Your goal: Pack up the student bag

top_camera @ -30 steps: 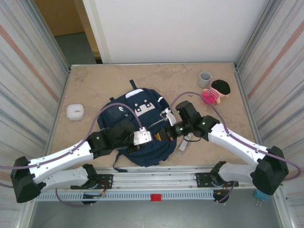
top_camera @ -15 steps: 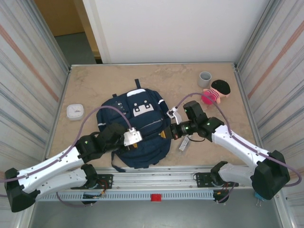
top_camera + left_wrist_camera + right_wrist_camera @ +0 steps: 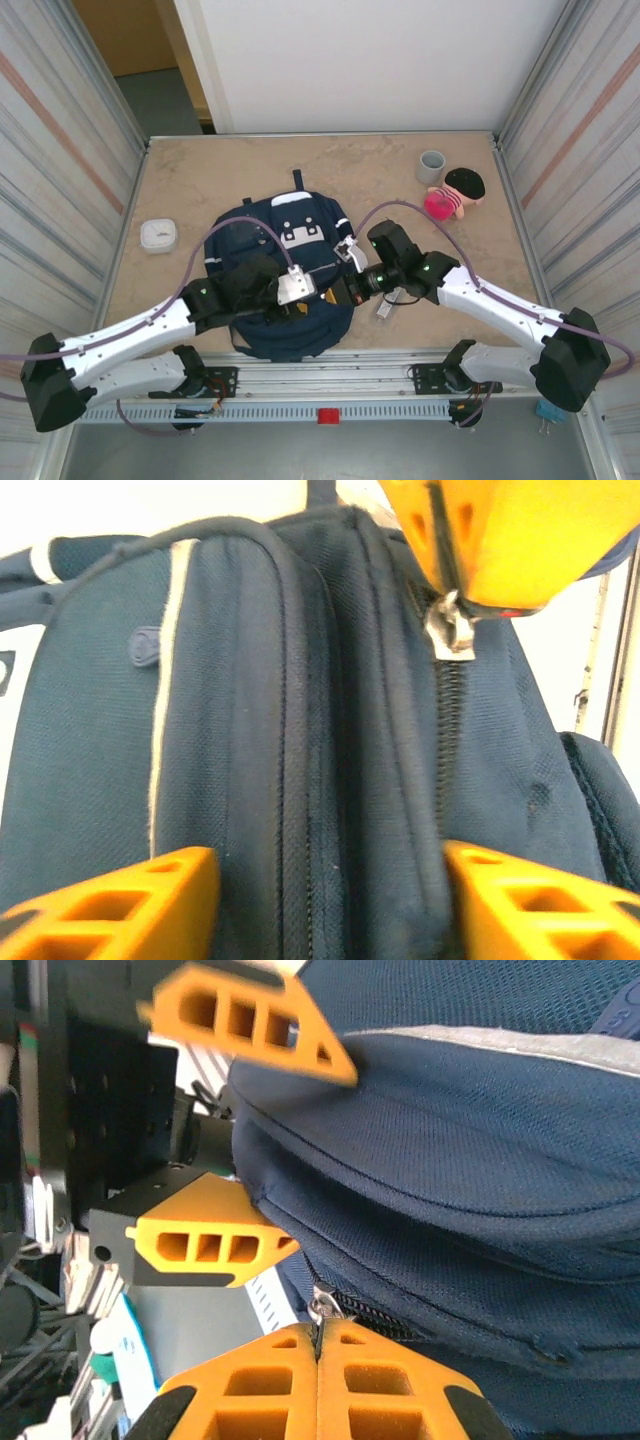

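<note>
Orange fingers (image 3: pixel 250 1390) of the right gripper (image 3: pixel 318 1348) are pressed together on the zipper pull (image 3: pixel 320 1308). The left gripper (image 3: pixel 330 880) stands parted astride a fold of the student bag (image 3: pixel 322 215); whether it pinches is unclear. The bag lies mid-table (image 3: pixel 220 165).

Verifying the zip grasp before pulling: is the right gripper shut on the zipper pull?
Yes, the right gripper has its fingertips pressed together on the metal zipper pull of the student bag.

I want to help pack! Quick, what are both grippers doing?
Left gripper: open, jaws astride a fold of the bag.
Right gripper: shut on the zip pull.
</note>
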You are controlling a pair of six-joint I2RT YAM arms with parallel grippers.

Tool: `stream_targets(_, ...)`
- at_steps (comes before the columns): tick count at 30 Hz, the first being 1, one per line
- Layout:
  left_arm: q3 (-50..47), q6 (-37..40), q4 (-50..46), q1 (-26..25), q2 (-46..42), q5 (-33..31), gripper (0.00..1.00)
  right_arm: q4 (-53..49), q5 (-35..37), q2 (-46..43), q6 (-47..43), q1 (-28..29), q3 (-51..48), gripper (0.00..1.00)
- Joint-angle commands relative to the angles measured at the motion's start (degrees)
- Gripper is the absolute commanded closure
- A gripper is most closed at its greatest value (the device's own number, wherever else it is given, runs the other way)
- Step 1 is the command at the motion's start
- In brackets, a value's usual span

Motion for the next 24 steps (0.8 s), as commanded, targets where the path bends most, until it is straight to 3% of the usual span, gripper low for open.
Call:
stream_targets(1,1.54,0.09,2.26,-0.13,0.89,0.15,0.57,-0.09,2.0,-0.56,-1.12,0.71,2.58,1.0)
stream_targets(4,0.6,-0.13,3.88,-0.02,-0.5,2.33,0.77,-3.1,7.96,0.24,-2.79,1.18,2.43,1.0)
stream_targets(6,-0.54,-0.39,5.24,-0.02,-1.89,2.61,0.84,-2.87,9.73,0.89,-3.16,1.94,1.88,1.0)
stream_targets(8,-1.29,-0.62,6.01,-0.02,-3.08,2.65,0.86,-2.13,11.32,1.24,-3.52,3.0,1.37,1.0)
stream_targets(9,-1.6,-0.67,6.31,-0.02,-3.67,2.72,0.87,-1.87,12.23,1.48,-3.71,3.56,1.15,0.95)
stream_targets(13,-1.92,-0.64,6.03,-0.02,-4.97,2.75,0.89,-2.14,12.4,1.31,-4.17,3.98,1.07,0.6)
stream_targets(14,-1.86,-0.59,5.75,-0.02,-5.09,2.66,0.89,-2.53,12.62,0.68,-4.3,3.91,1.02,0.56)
stream_targets(18,-2.07,-0.74,5.35,-0.02,-5.44,2.71,0.89,-5.79,13.01,-3.85,-4.53,2.64,0.84,0.49)
stream_targets(24,-2.61,-0.97,6.35,-0.02,-5.78,3.43,0.9,-6.24,14.29,-7.36,-3.3,4.32,-1.39,0.49)
